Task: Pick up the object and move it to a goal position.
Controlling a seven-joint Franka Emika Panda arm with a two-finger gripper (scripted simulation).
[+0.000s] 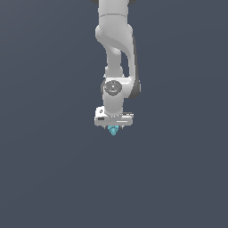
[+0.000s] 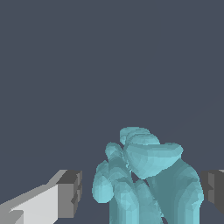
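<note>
Object: cyan knobbly lump (image 2: 144, 179) nearest the wrist camera, sitting between the two fingers, directly under the hand (image 1: 113, 130)
Fingers: grey pad (image 2: 70, 192) on one side stands clear of the lump; opposite pad (image 2: 213, 189) lies at or very near its flank, contact uncertain
Gripper (image 1: 114, 124): spread apart, straddling the lump, not yet clamped
Step, as judged: grasp approach, before closure
Next move: close evenly on the lump, then lift and carry
Goal position: no marker visible in either view

Simulated scene, not a real room, flat uniform dark grey-blue backdrop everywhere, no visible floor edge or walls, smooth shaded white arm (image 1: 115, 53), faceted low-polygon cyan object (image 2: 144, 179), blocky grey finger pads (image 2: 70, 192)
</note>
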